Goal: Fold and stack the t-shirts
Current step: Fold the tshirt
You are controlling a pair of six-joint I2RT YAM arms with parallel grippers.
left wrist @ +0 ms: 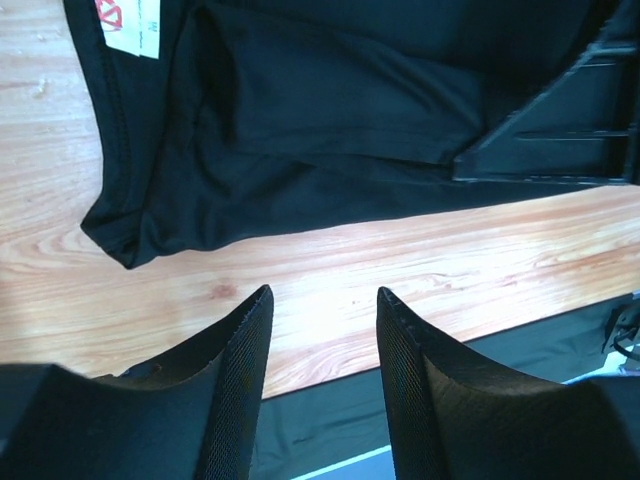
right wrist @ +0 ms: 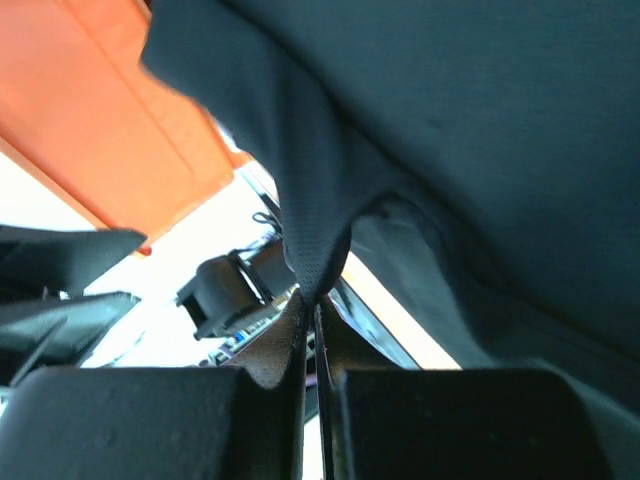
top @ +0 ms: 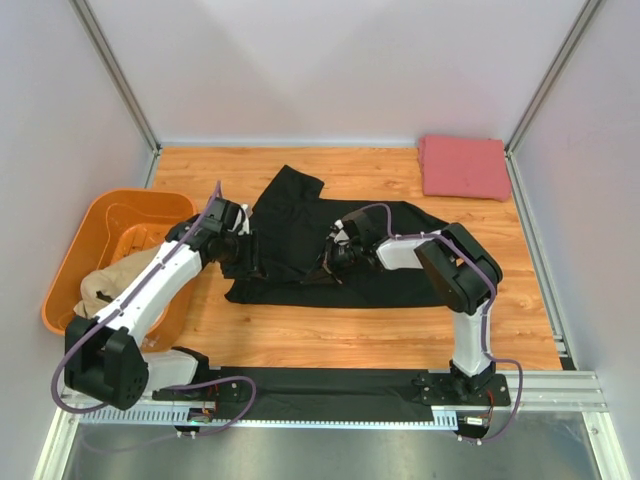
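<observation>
The black t-shirt point(top: 290, 215) lies spread and partly bunched on the wooden table's middle. In the left wrist view its hem point(left wrist: 300, 130) and white neck label point(left wrist: 130, 25) show. My left gripper point(top: 248, 255) is open and empty at the shirt's left edge, its fingertips point(left wrist: 255, 310) over bare wood. My right gripper point(top: 332, 258) is shut on a fold of the black shirt point(right wrist: 480, 130), pinched at the jaw tips point(right wrist: 312, 298). The pinkish-red shirt point(top: 463, 166) lies folded at the back right. The tan shirt point(top: 105, 283) sits in the orange tub.
The orange plastic tub point(top: 80, 235) stands at the left table edge beside my left arm; it also shows in the right wrist view point(right wrist: 100, 120). A black mat point(top: 330, 385) runs along the near edge between the arm bases. White walls enclose the table.
</observation>
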